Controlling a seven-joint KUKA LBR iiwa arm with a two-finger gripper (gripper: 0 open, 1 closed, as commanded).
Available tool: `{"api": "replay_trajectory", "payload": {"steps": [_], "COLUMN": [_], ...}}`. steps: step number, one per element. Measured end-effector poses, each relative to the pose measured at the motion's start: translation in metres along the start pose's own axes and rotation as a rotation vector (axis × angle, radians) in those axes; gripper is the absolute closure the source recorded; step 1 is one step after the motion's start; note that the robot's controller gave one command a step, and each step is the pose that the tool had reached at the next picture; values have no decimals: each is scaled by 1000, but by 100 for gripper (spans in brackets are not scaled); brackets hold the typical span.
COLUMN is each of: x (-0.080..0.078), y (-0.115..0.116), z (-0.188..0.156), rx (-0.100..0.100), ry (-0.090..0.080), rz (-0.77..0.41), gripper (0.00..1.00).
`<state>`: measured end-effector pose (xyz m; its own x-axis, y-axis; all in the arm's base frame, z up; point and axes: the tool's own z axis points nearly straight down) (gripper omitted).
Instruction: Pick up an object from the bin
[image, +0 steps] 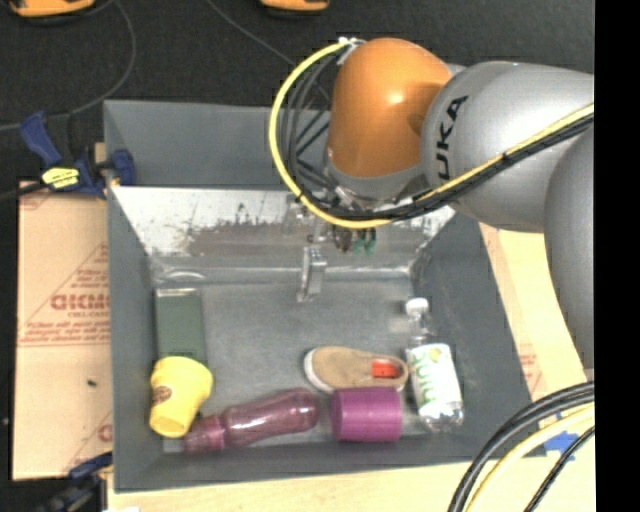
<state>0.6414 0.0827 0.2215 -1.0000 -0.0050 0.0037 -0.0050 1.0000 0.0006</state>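
Arm: the silver KUKA arm (500, 130) comes in from the right of the camera view, with a rounded orange cover (385, 105) at its wrist and a loop of yellow and black cables (288, 150) beside the cover.
Gripper: the gripper (312, 285) hangs below the orange cover, over the back part of the bin near the far wall. Whether it is apart or together cannot be told from this view.
Under the gripper: bare floor of the grey metal bin (250, 330), well apart from every loose thing.
Nearest thing: a small tan shoe with an orange-red patch (350, 368) lies on its side toward the front, right of the middle.
Right of the shoe: a clear plastic bottle with a white and green label (433, 378) lies just beside it, its white cap pointing to the far wall.
Front of the shoe: a short purple plastic cylinder (366, 415) lies on its side, touching the shoe's front edge.
Front row, middle: a translucent pink-purple plastic bottle (255, 420) lies along the front wall, one end next to the purple cylinder.
Front left corner: a yellow plastic cup (178, 395) lies tipped over, touching the pink-purple bottle's other end.
Left side: a dark green flat rectangular block (180, 325) lies along the left wall, just behind the yellow cup.
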Motion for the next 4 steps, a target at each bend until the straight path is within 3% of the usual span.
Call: {"api": "replay_trajectory", "payload": {"steps": [1, 2, 3, 4], "x": [-1, 34, 48, 82], "y": [0, -81, -105, -105], "z": [-5, 114, 75, 118], "rx": [-1, 1, -2, 0], "ry": [-8, -8, -9, -12], "rz": [2, -89, -22, -8], "gripper": [0, 0, 0, 0]}}
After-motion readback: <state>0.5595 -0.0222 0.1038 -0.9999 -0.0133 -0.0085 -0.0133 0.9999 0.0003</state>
